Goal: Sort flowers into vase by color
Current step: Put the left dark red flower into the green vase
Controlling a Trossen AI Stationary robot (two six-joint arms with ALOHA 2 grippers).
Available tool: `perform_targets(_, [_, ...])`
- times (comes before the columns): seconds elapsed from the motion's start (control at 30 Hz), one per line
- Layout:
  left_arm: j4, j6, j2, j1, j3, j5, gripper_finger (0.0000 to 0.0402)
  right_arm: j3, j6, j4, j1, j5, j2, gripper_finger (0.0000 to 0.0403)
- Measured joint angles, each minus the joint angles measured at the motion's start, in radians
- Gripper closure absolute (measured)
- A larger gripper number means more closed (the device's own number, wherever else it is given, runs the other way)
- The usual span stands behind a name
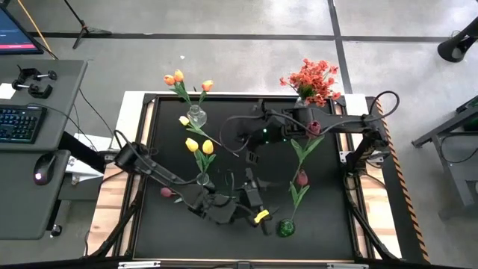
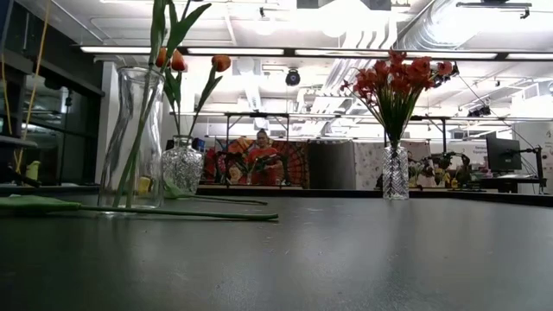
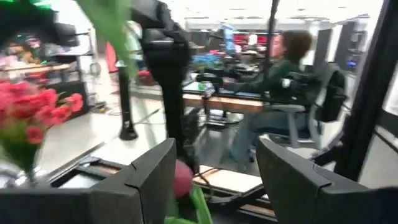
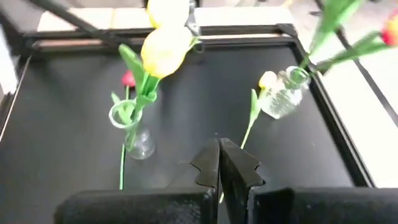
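The left gripper (image 1: 250, 214) hangs wide and empty over the tabletop's (image 1: 328, 217) near side, beside a green vase (image 1: 285, 227). The right gripper (image 1: 252, 158) waits pressed shut mid-tabletop. Yellow tulips (image 1: 199, 146) stand in a clear vase (image 1: 202, 178), orange tulips (image 1: 179, 78) in another, red sprays (image 1: 314, 81) in a third. Pink tulips (image 1: 302, 178) rise from the green vase; one (image 1: 166, 192) lies loose.

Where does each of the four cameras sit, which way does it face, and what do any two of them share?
High view: overhead, straight down on the table; both arms show, left pincer open.
Low view: table height, level toward the room; tall vase, red spray; no arm shows.
Left wrist view: past its own open fingers at a pink tulip and a seated person.
Right wrist view: over the shut right pincer down at the yellow tulips.
Shared: high and low both show the red spray.
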Motion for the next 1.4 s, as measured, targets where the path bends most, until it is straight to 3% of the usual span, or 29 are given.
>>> perform_targets(0.13, [0.005,0.025,0.003,0.013,0.000,0.194,0.0193,0.000,-0.077,0.060,-0.023,-0.066,0.000,0.0403])
perform_targets(0.17, [-0.007,0.023,0.003,0.014,0.001,0.202,0.0193,0.000,-0.083,0.077,-0.029,-0.073,0.000,0.0403])
perform_targets(0.33, [-0.126,0.031,0.003,-0.009,0.000,-0.049,0.0193,0.004,-0.031,0.203,-0.065,-0.115,-0.005,0.0403])
perform_targets(0.47, [-0.153,0.025,0.003,-0.012,-0.007,-0.154,0.0193,0.027,0.051,0.279,-0.079,-0.153,-0.008,0.0403])
perform_targets(0.67, [-0.155,-0.040,0.009,0.049,-0.007,-0.076,0.0193,0.027,0.107,0.449,-0.078,-0.247,-0.008,0.0403])
perform_targets(0.97, [-0.179,-0.075,0.023,0.110,-0.008,-0.009,0.0193,0.028,0.144,0.578,-0.074,-0.301,-0.008,0.0403])
perform_targets(1.13, [-0.393,-0.068,-0.018,0.071,-0.009,0.025,0.0193,0.027,0.101,0.529,-0.111,-0.301,-0.040,0.0403])
perform_targets(1.23, [-0.628,-0.165,-0.084,0.009,-0.006,0.009,0.0193,0.028,0.090,0.469,-0.158,-0.300,-0.098,0.0403])
perform_targets(1.4, [-1.049,-0.486,-0.133,-0.114,-0.009,-0.215,0.0193,0.028,0.075,0.302,-0.233,-0.298,-0.204,0.0403])
